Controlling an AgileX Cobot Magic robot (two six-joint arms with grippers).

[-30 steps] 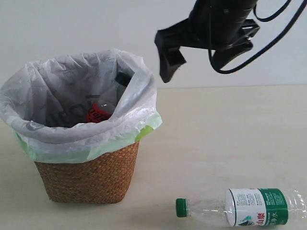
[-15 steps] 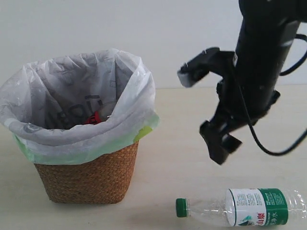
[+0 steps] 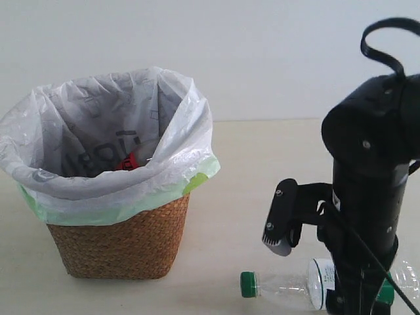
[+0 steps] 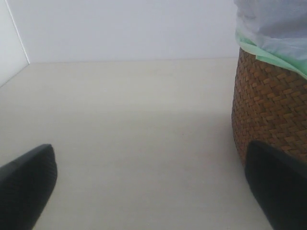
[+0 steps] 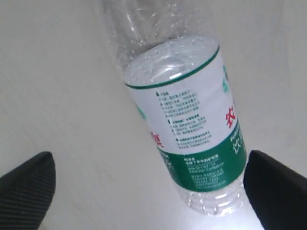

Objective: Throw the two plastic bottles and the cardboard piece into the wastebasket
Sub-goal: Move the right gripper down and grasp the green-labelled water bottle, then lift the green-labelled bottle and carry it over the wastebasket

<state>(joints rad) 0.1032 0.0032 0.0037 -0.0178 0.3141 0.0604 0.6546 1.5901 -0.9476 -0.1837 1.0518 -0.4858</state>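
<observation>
Near one woven wastebasket [image 3: 125,243], I saw one clear bottle [image 5: 184,124] under right claw [image 5: 151,187], spread; left claw [image 4: 151,177] spread too.

Exterior view: low, side-on, facing wastebasket [image 3: 121,243]. Left wrist view: low, close beside same wastebasket. Right wrist view: close above longer bottle [image 5: 184,124], shared with exterior.

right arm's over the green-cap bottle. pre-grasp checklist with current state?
1. Right gripper open: ok.
2. Green-cap bottle between its fingers: ok, per the wrist view.
3. Bottle square to the jaws: not ok, lies skewed.
4. Fingers low enough to close on it: cannot tell.
5. Wastebasket upright, bag mouth open: ok.
6. Left gripper out of the way: ok, open, by the basket's side.
</observation>
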